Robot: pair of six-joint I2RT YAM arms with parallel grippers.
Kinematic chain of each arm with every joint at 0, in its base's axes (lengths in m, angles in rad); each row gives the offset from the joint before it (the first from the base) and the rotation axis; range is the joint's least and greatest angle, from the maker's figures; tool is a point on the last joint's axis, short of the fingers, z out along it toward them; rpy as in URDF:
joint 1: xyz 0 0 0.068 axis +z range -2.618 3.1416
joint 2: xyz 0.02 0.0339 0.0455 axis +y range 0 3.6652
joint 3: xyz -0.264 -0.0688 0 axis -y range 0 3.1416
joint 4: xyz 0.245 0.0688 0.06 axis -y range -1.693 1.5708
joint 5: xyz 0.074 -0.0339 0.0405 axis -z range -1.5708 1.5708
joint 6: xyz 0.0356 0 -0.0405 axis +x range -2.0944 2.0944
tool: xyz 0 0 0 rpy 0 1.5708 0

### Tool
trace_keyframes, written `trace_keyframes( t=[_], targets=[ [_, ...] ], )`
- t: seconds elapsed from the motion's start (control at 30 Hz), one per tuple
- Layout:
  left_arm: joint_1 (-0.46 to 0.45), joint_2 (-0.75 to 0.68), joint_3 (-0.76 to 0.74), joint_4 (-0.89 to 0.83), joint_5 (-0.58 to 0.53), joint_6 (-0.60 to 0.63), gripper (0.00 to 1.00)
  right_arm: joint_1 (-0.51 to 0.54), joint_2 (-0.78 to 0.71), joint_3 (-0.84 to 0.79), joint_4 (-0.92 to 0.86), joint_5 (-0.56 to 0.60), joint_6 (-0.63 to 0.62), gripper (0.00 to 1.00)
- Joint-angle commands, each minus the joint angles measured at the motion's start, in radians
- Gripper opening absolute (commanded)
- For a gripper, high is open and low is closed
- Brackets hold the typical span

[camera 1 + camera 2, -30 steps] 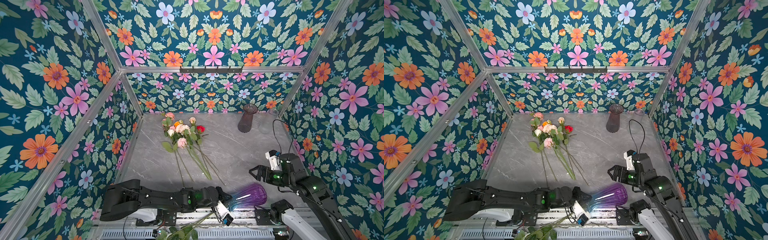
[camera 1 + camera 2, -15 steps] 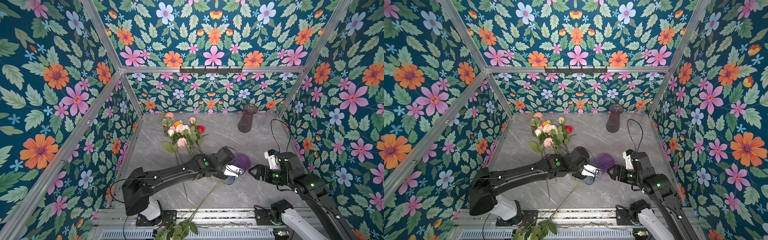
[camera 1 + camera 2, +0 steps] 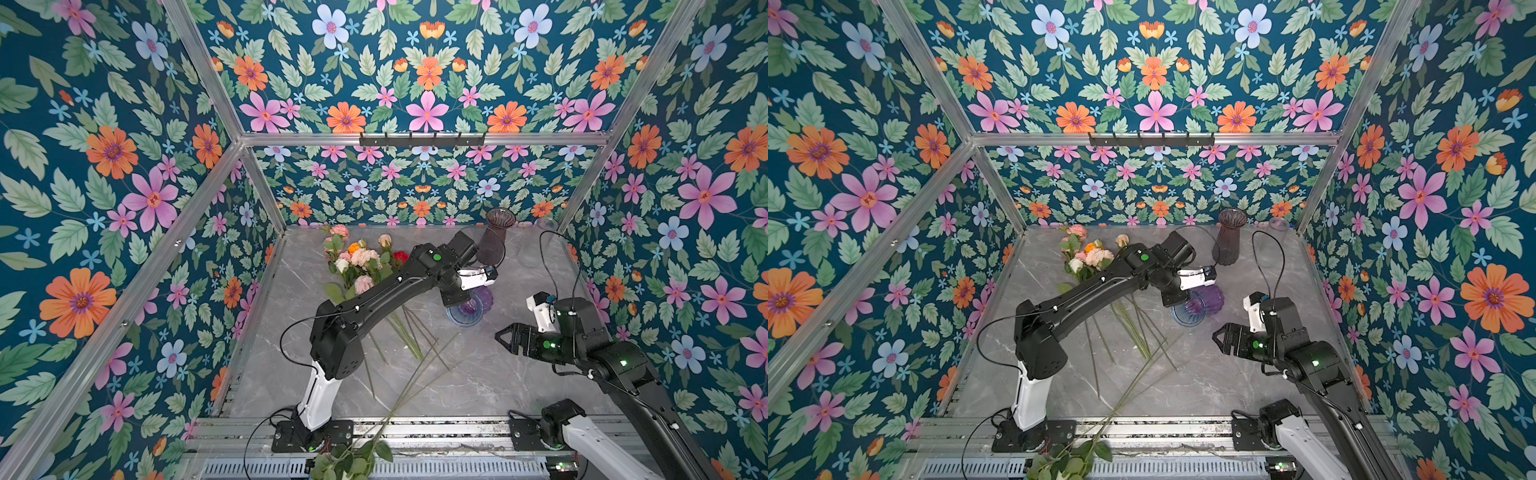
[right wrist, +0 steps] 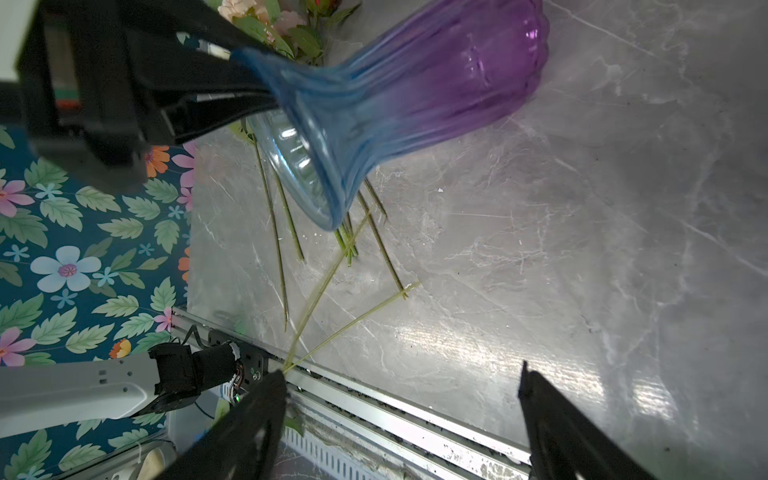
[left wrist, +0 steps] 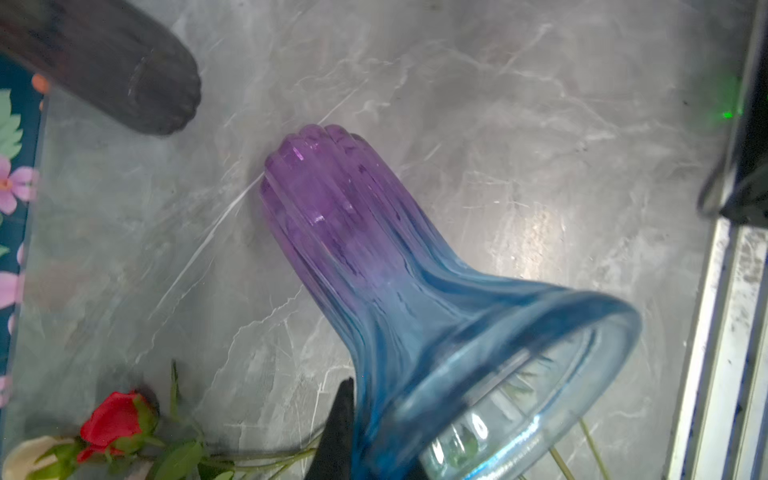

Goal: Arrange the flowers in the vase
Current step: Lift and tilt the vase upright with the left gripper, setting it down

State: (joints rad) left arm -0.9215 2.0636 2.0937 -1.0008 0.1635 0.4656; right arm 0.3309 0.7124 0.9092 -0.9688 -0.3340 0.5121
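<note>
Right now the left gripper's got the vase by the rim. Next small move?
Probably tip the vase upright so its purple base sits flat on the table, before any release. The left gripper pinches the blue rim and the vase is tilted. The flowers lie on the table, and the right gripper is open and apart.

The left arm (image 3: 374,297) and right arm (image 3: 623,365) are boxy black with white lower links (image 3: 320,390) on black base plates (image 3: 291,434). Green lights (image 3: 436,257) dot the joints; thin black cables (image 3: 286,328) loop alongside. The right end effector (image 4: 399,370) has tapered black fingers (image 4: 257,415).
</note>
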Motion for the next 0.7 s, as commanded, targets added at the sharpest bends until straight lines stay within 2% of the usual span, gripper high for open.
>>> trace_keyframes(
  t=[0.0,0.17,0.33,0.53,0.67],
  targets=[
    [0.028,0.035,0.077,-0.083,-0.085,-0.213,0.0,-0.001,0.008,0.014,-0.001,0.023,-0.02,0.89],
    [0.088,0.035,0.143,-0.092,-0.033,-0.448,0.0,0.0,0.033,0.005,0.034,0.039,0.004,0.89],
    [0.117,-0.025,0.106,-0.049,0.123,-0.638,0.0,-0.001,0.056,0.003,0.071,0.025,0.014,0.89],
    [0.187,-0.085,0.009,0.015,0.302,-0.833,0.0,0.0,0.061,-0.011,0.093,0.018,0.02,0.88],
    [0.204,-0.113,-0.05,0.021,0.338,-0.897,0.0,0.0,0.049,-0.028,0.097,0.018,0.022,0.88]
  ],
)
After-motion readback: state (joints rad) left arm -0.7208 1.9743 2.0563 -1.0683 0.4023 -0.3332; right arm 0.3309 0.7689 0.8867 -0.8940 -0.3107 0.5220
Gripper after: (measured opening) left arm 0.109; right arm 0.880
